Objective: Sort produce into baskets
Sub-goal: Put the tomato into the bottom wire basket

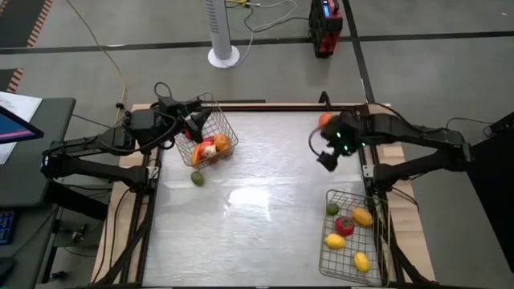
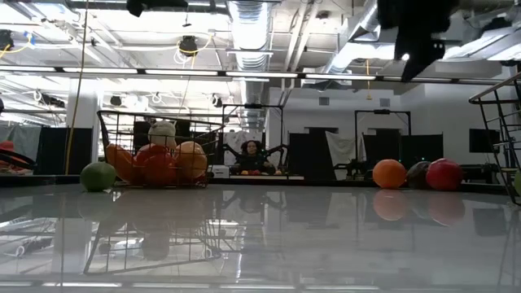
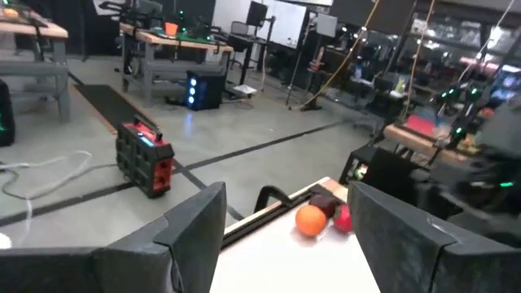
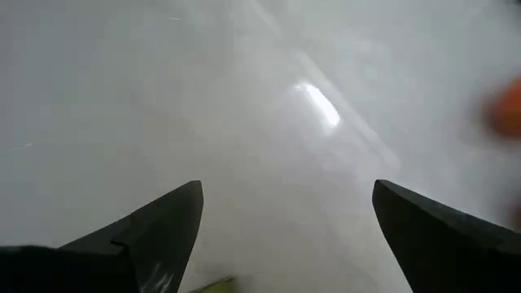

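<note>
The left wire basket (image 1: 215, 135) stands at the table's far left and holds an orange, a white garlic and red pieces (image 2: 163, 159). A green lime (image 1: 197, 178) lies on the table just in front of it. The right basket (image 1: 353, 233) at the near right holds lemons, a tomato and a lime. An orange (image 1: 325, 120) and a red and a dark brownish piece lie at the far right. My right gripper (image 1: 327, 157) hangs open and empty above the table near that orange. My left gripper (image 1: 191, 120) is open and empty over the left basket's far side.
The middle of the table (image 1: 257, 201) is a bare, shiny surface between the two baskets. Beyond the table's far edge, a white fan stand (image 1: 223, 54) and a red and black box (image 1: 325, 28) sit on the floor.
</note>
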You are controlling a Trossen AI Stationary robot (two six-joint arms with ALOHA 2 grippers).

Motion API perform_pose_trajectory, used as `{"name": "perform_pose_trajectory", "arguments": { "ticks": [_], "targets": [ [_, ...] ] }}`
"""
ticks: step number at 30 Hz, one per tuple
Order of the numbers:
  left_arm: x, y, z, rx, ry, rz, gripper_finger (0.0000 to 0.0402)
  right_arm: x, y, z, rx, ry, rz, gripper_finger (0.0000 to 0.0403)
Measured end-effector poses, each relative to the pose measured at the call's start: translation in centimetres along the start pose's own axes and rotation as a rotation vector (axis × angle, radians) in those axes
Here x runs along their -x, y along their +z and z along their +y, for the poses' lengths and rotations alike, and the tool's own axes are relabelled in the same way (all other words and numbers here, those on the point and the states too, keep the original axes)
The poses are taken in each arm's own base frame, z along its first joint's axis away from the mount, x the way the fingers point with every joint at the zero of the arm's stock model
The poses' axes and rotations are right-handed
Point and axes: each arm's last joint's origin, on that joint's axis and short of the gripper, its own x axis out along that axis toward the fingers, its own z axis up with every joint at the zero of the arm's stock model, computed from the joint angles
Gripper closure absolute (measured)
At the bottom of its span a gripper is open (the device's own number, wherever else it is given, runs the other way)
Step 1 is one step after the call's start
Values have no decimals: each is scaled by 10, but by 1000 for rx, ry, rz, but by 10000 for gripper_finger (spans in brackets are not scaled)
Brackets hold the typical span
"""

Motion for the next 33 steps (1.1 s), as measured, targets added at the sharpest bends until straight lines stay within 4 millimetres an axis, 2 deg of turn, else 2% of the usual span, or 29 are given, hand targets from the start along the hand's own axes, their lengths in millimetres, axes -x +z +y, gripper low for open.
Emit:
{"name": "perform_pose_trajectory", "arguments": {
  "ticks": [3,8,11,14,18,22,27,33],
  "targets": [
    [0,0,-1,33,-26,7,157,-10,9,-19,-44,-123,31,19],
    [0,0,-1,84,-32,10,157,-25,25,-51,-85,-472,26,19],
    [0,0,-2,109,-53,18,157,-36,32,-72,-127,-532,85,19],
    [0,-1,-2,111,-71,25,157,-47,32,-91,-179,-560,120,19],
    [0,-1,-2,110,-71,25,157,-57,21,-113,-265,-570,119,19],
    [0,-1,-2,107,-69,30,157,-65,0,-130,-392,-544,84,19],
    [0,-5,-1,105,-57,66,157,-74,-23,-140,-529,-571,48,19],
    [0,-7,-2,107,-106,100,157,-79,-40,-146,-671,-616,-18,19]
  ]
}}
